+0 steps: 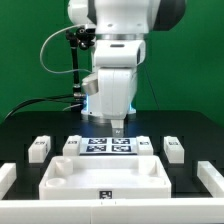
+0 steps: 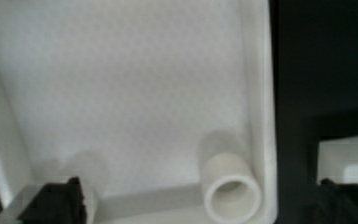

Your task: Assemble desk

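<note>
Evidently the step in hand is a grasp on the desk panel (image 1: 105,180). It lies flat on the black worktop (image 1: 200,130) at the front of the exterior view, hollow side up, with the marker board (image 1: 110,147) just behind it. The tool (image 1: 117,130) hangs above the panel's far rim, its fingers (image 2: 60,197) spread wide with nothing gripped. In the wrist view, 1 finger sits over the panel's hollow and the other over the dark worktop outside it. The raised rim runs between them, and a corner socket (image 2: 233,190) stands just inside that rim, also between the fingers.

To do this well, I judge the tool should come straight down so the inner finger lands on the floor of the hollow, not on the socket's top. Closing would then press socket and rim together, so the wrist should stay square to the rim to avoid a skewed pinch. The panel is wide and looks light, and a grip this near 1 corner may let it swing, so a slow move seems wise.

The panel is a shallow tray and nothing lies in it. The socket seen close up is empty. The 4 legs (image 1: 40,147) sit loose on the worktop, 2 on each side of the marker board, none in a socket.
</note>
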`<state>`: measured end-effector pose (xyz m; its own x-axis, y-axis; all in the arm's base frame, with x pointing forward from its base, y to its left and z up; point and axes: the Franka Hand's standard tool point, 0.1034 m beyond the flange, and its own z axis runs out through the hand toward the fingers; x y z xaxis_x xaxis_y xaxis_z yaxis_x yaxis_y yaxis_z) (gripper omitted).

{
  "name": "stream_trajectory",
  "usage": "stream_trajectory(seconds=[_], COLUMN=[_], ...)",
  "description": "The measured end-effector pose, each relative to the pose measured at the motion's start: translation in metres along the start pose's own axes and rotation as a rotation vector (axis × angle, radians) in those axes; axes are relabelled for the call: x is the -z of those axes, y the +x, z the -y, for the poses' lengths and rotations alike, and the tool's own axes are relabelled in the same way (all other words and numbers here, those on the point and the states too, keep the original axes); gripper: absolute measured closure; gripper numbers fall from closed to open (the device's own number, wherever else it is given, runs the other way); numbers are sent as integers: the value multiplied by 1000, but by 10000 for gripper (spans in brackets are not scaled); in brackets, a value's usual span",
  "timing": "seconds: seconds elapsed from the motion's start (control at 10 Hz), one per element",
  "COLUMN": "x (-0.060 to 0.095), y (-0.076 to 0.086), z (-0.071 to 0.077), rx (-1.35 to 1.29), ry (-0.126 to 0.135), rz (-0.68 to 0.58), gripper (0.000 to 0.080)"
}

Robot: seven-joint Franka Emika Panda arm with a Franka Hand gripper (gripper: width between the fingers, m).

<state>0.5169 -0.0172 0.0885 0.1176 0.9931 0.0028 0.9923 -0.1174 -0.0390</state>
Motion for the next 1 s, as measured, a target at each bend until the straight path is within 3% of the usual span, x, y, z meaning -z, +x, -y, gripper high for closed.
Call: stream_trajectory(seconds=[0.1,0.4,0.5,0.7,0.8,1.0], x=[-9,-10,-20,-56,-68,-82], y=[-7,-7,-13,-24,-26,-22], z=[9,9,10,29,28,31], rx=[25,27,93,101,96,78], ry=[5,8,-44,-51,-76,-74], rz=[-2,-1,-10,-21,-26,-34], gripper=[150,150,150,150,150,150])
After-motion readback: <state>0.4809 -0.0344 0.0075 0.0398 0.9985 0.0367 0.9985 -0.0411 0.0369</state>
